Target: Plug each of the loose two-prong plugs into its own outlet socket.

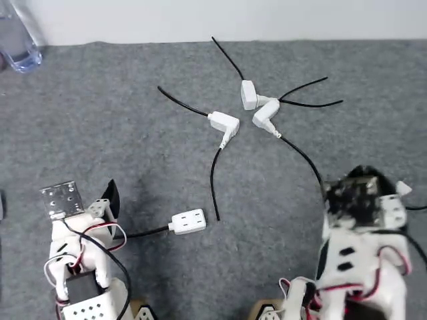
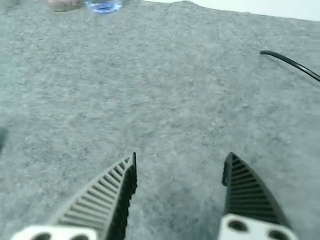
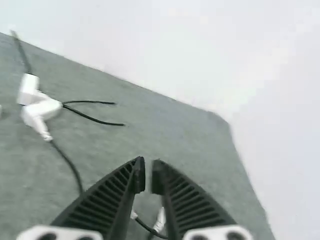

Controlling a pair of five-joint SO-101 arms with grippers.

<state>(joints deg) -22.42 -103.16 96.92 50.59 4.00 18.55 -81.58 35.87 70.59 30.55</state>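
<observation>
Roughly crosswise lies the outlet socket (image 1: 189, 221), cord (image 1: 143, 232) toward the left arm (image 1: 80, 247).

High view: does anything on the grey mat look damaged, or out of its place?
Nothing looks broken or spilled. Only the black cords are odd: several are short pieces whose free ends lie loose on the grey mat, joined to nothing.

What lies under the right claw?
Beneath the right claw, a thin black cable and a small white piece show on the grey mat. The claw's fingers cover the rest, so what the white piece is and where the cable ends cannot be seen.
</observation>
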